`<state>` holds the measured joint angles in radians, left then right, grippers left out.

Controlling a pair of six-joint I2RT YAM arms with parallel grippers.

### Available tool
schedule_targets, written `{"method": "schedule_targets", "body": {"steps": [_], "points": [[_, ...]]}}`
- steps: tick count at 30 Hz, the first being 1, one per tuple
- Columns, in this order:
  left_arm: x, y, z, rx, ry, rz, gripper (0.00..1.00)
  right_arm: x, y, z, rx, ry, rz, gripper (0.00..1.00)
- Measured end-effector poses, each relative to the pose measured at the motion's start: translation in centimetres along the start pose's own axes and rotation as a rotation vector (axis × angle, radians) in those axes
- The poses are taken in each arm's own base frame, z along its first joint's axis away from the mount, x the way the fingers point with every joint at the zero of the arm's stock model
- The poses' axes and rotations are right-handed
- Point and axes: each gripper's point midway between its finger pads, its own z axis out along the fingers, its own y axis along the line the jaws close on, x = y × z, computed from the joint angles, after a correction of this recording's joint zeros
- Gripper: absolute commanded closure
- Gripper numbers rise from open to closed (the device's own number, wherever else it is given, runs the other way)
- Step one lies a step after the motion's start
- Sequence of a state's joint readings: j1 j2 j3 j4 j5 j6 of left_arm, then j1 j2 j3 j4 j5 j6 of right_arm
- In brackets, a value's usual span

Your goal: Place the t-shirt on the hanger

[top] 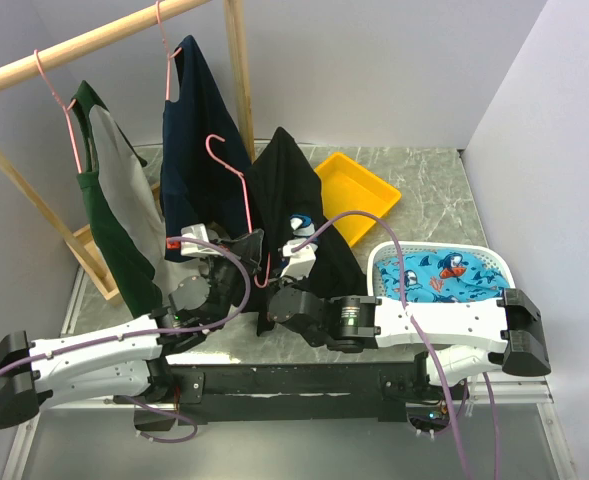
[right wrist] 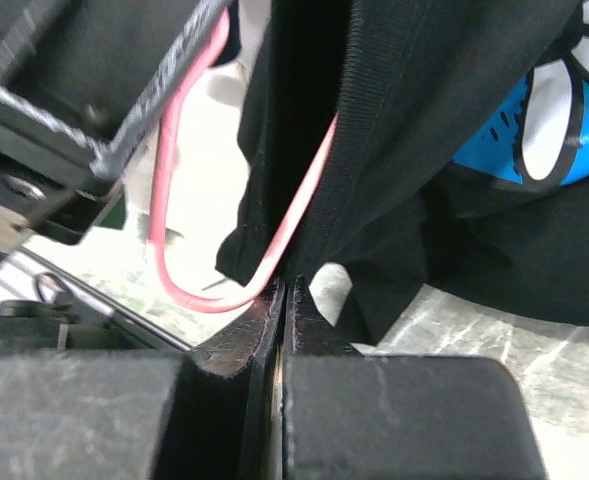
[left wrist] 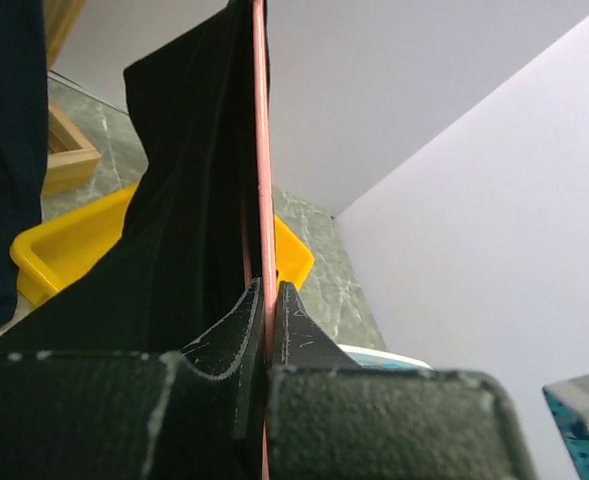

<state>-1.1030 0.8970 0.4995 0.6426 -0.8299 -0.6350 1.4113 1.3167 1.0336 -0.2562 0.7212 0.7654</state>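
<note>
The black t-shirt (top: pixel 299 195) hangs bunched upright over mid-table, partly draped on the thin pink hanger (top: pixel 245 205), whose hook points up left. My left gripper (top: pixel 255 252) is shut on the hanger's wire (left wrist: pixel 263 180), with the t-shirt (left wrist: pixel 174 240) just left of the wire. My right gripper (top: pixel 292 250) is shut on a seamed edge of the t-shirt (right wrist: pixel 374 120), right beside the hanger's curved end (right wrist: pixel 189 292). The white daisy print (right wrist: pixel 549 115) shows at the right of the right wrist view.
A wooden rack (top: pixel 84 45) at the back left carries a navy shirt (top: pixel 196 130) and a green-and-grey shirt (top: pixel 114 200) on pink hangers. A yellow tray (top: pixel 359 190) lies behind the t-shirt. A white basket (top: pixel 494 265) with blue printed cloth stands at the right.
</note>
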Motion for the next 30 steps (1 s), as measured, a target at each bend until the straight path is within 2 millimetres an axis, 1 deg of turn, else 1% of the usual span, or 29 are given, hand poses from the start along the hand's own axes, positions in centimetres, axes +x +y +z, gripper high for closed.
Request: {"method": "schedule_targets", "body": {"steps": [4,8,10,13,20,23,27,30], "points": [[0.4,0.1,0.4,-0.034,-0.010,0.047,0.99,0.6,-0.1,0.0,0.003,0.021,-0.044,1.00],[1.1,0.6,1.0,-0.075,-0.019,0.121,0.99,-0.3,0.9,-0.8,-0.016,0.027,-0.057,1.00],[1.0,0.4,1.3,-0.085,-0.033,0.146,0.99,-0.5,1.2,-1.0,-0.022,0.028,-0.060,1.00],[0.8,0.3,1.5,-0.096,-0.050,0.175,0.99,-0.4,1.1,-1.4,-0.027,0.043,-0.065,1.00],[1.1,0.5,1.5,-0.095,-0.043,0.222,0.99,-1.0,0.6,-2.5,-0.039,0.057,-0.059,1.00],[1.3,0.5,1.5,-0.091,-0.033,0.233,0.99,-1.7,0.7,-3.1,-0.072,0.065,-0.032,1.00],[1.5,0.6,1.5,-0.093,-0.027,0.230,0.99,-3.3,1.3,-3.9,-0.135,0.063,0.016,1.00],[1.8,0.5,1.6,-0.099,-0.017,0.221,0.99,-3.8,2.1,-3.8,-0.157,0.071,0.015,1.00]]}}
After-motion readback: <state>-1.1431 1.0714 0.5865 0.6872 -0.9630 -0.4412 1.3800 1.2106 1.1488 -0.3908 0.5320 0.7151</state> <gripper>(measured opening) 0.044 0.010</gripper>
